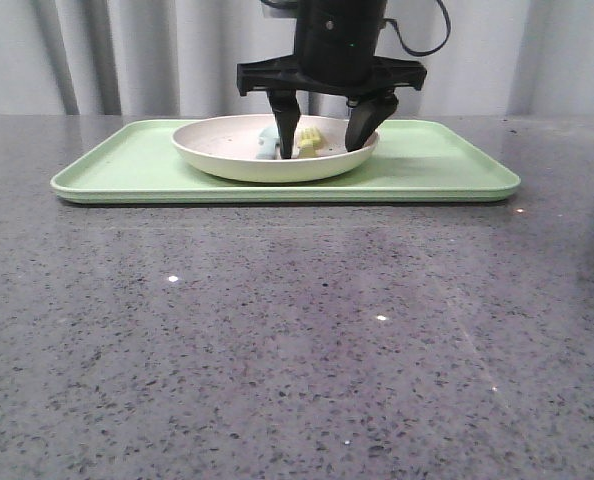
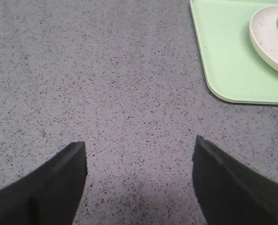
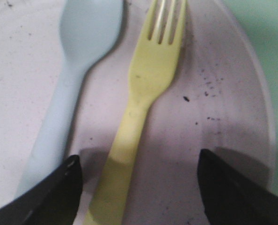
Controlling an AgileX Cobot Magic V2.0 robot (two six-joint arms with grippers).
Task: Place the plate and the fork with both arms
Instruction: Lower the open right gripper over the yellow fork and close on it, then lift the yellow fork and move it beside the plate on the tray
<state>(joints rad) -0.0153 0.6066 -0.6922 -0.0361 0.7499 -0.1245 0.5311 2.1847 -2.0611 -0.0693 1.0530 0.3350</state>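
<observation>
Right gripper spread over one fork, one plate.

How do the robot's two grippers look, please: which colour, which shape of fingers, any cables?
The right gripper is black: a wide crossbar with two tapering, pointed fingers, under a dark housing with a black cable looping behind. The left gripper shows only two matte black wedge-shaped fingertips.

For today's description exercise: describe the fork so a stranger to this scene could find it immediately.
Start at the flat rectangular light-green tray on the grey speckled table, then find the shallow round cream-white plate on it. Two utensils lie side by side in that plate. The fork is the bright-yellow plastic one with tines; its neighbour is a pale blue-green spoon.
</observation>
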